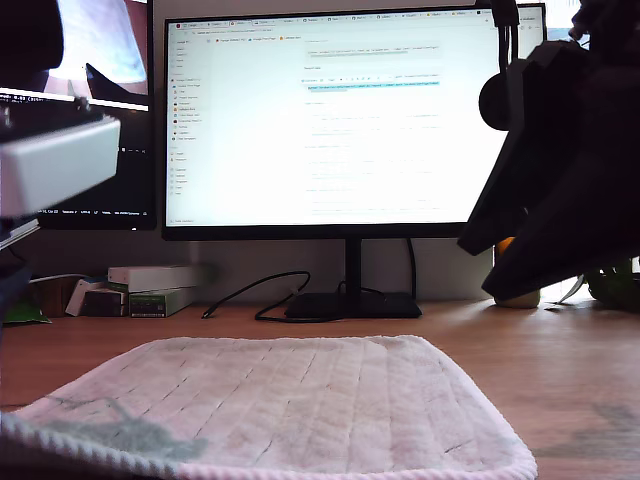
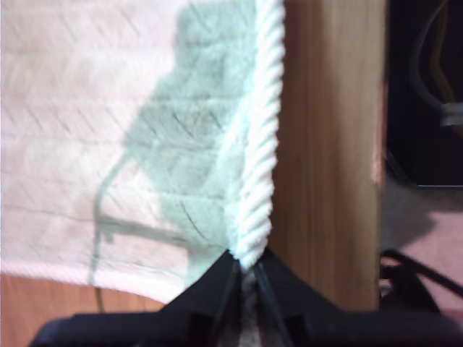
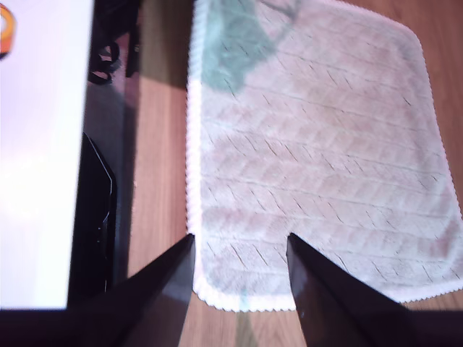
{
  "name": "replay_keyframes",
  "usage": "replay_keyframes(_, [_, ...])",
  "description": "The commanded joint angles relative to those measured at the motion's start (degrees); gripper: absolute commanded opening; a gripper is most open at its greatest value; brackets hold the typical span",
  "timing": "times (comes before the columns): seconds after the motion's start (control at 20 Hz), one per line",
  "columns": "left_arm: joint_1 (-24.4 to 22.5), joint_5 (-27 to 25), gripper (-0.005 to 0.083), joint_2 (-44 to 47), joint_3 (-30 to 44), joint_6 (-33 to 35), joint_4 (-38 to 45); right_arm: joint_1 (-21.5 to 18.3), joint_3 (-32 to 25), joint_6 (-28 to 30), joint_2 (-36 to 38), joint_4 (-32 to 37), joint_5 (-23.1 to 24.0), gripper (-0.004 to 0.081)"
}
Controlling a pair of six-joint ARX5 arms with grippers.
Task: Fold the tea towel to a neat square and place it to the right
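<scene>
First wrist view: our first gripper pinches the corded edge of the towel spread flat on the desk, while our second gripper hangs above it, jaws spread.

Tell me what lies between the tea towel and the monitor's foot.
Wooden desk and a looped black cable separate the tea towel from the monitor's foot, per the exterior view.

big monitor on a black stand, lit with a white page of text. second screen at the exterior view's left, mostly dark. black cable looped on the wooden desk by the stand. small boxes stacked below the second screen. green plant at far right
</scene>
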State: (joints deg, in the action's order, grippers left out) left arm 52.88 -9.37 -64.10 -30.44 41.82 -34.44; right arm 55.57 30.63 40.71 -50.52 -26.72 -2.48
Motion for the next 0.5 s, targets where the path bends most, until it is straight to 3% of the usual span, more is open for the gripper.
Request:
replay_keyframes(0.0, [0.28,2.25,-0.0024,0.81,-2.6,-0.35,-0.81,0.55,-0.63,-0.26,-0.87,0.59,-0.26,0.0381])
replay_keyframes(0.1, [0.26,3.93,-0.0024,0.81,-4.02,-1.4,-0.7,0.79,-0.63,-1.66,-2.86,2.82,-0.28,0.0427])
replay_keyframes(0.45, [-0.66,5.7,-0.0024,0.81,-7.23,-1.51,-0.59,3.85,-0.63,-5.4,-14.05,8.28,-0.55,0.0429])
